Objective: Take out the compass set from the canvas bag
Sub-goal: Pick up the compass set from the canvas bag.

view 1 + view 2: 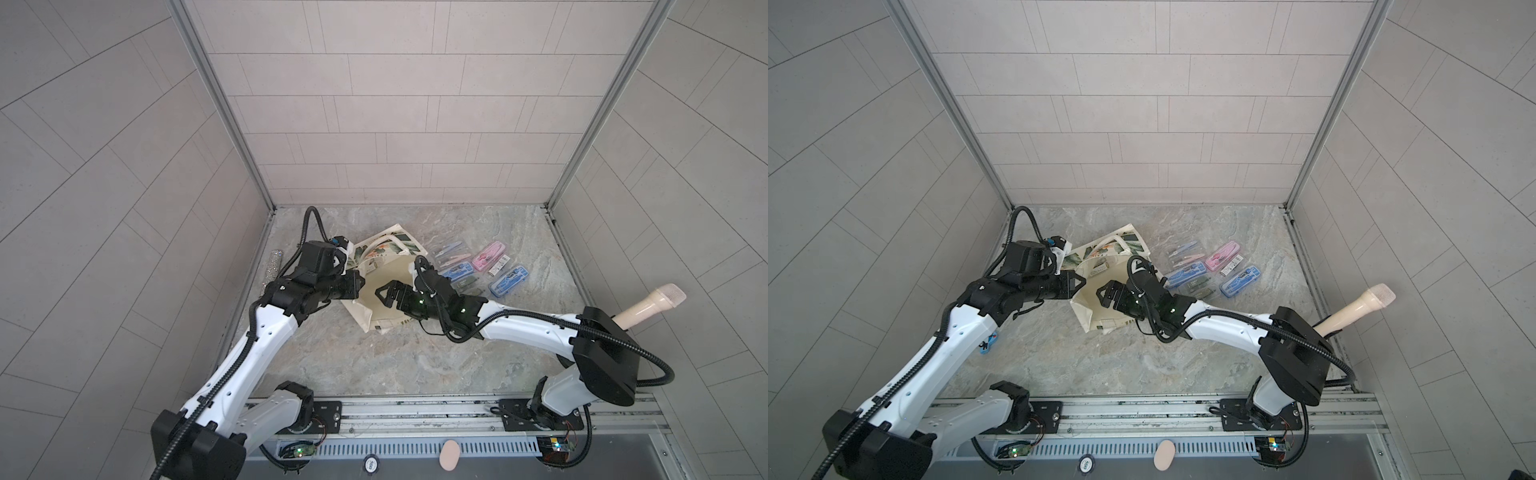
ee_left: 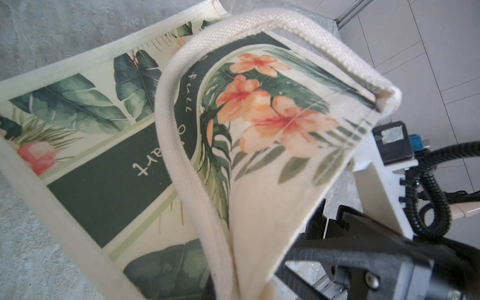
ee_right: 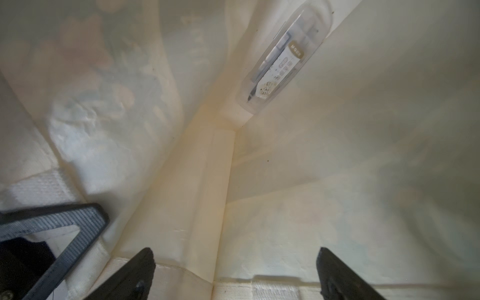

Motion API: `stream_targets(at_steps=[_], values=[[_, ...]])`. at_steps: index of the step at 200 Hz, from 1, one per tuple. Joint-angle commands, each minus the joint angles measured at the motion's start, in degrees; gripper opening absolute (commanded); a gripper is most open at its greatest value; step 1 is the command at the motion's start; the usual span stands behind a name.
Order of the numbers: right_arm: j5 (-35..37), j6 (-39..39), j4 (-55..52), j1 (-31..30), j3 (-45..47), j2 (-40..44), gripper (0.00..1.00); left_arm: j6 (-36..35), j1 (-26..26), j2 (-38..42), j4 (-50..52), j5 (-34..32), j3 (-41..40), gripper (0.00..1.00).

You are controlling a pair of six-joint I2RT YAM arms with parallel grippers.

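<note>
Closest to the lens sat the left arm's black elbow (image 1: 199, 446), above the mounting rail (image 1: 415, 409) along the table's front edge. Both arms reached to the canvas bag (image 1: 368, 318), which lay toward the back left of the marble table (image 1: 374, 365) with its mouth propped open.

In both top views the left gripper (image 1: 358, 286) met the bag's rim. Its wrist view showed printed fabric and a cream handle (image 2: 171, 145) rising out of its pinch, so it was clamped tight on the rim. The right gripper (image 1: 380, 296) hung at the open mouth.

Only the right wrist view looked inside the bag. There the fingers (image 3: 140, 272) stood wide apart with nothing between them. The compass set (image 3: 283, 59), a clear case with a white label, lay deep in the bag against the bottom seam, with bare lining between it and the fingertips. Neither top view showed that case.

A small blue object (image 1: 987, 345) showed in a top view, on the table beside the left forearm. Just beside the bag on the right lay a cluster of cases, among them a pink case (image 1: 490, 255) and a blue case (image 1: 509, 280). A microphone (image 1: 648, 303) leaned at the right wall, and a glittery tube (image 1: 274, 266) lay by the left wall. Open marble stretched from the bag to the rail.
</note>
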State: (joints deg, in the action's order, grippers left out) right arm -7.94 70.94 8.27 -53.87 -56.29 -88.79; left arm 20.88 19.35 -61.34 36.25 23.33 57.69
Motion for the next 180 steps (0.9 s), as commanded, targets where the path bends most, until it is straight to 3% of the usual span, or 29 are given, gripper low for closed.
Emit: stream_targets(at_steps=[1, 40, 103, 160, 180], values=[[7.1, 0.4, -6.9, -1.9, -3.7, 1.1, 0.98, 1.5, -0.3, -0.5, -3.0, 2.1, 3.2, 0.0], [6.5, 4.3, -1.0, -1.3, -0.6, -0.5, 0.97, 1.5, -0.3, 0.2, -3.0, 2.5, 3.7, 0.0], [-0.7, 16.5, 17.0, 4.0, -1.3, -12.6, 0.94, -5.7, -0.3, 0.9, 1.6, 2.7, 5.3, 0.0], [3.4, 30.9, 35.5, 3.4, -5.7, -27.4, 0.95, -7.7, -0.2, 0.7, 2.4, 5.4, 4.7, 0.0], [5.7, 32.3, 40.2, 3.1, -8.4, -32.4, 0.93, -7.4, -0.3, 0.8, 1.4, 7.3, 3.5, 0.0]])
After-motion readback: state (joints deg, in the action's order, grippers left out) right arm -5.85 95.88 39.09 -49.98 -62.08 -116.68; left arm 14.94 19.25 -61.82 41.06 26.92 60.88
